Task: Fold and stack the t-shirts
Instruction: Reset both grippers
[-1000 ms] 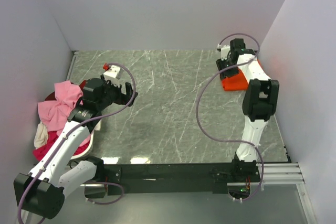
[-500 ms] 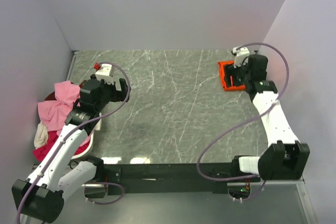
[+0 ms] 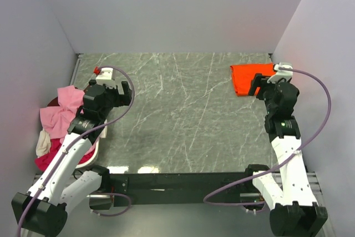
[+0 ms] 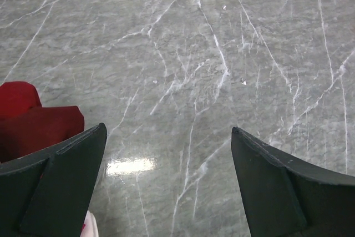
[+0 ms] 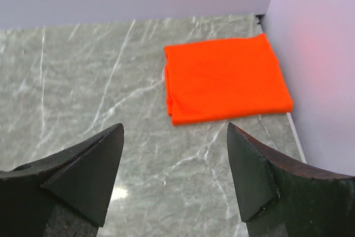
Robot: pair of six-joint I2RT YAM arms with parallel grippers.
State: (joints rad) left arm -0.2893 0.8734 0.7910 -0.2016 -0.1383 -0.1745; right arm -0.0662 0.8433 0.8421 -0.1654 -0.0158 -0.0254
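A folded bright orange t-shirt [image 3: 247, 77] lies flat at the table's far right corner; in the right wrist view it [image 5: 224, 79] lies just ahead of the jaws. My right gripper [image 3: 257, 87] is open and empty, hanging at the shirt's near edge [image 5: 175, 154]. A pile of unfolded shirts sits at the left edge: light pink [image 3: 64, 106], magenta [image 3: 47, 159] and cream-white [image 3: 43, 145]. My left gripper [image 3: 123, 94] is open and empty just right of the pile, above bare table [image 4: 169, 154]. A dark red fold of cloth [image 4: 33, 129] shows at its left.
The pile rests in a white basket [image 3: 100, 137] against the left wall. Grey walls close the table on the left, back and right; the right wall [image 5: 321, 54] runs right beside the orange shirt. Purple cables loop off both arms.
My right arm has risen higher above the orange shirt and shifted slightly right, leaving it flat. My left gripper has shifted left and a little farther back, toward the pile.
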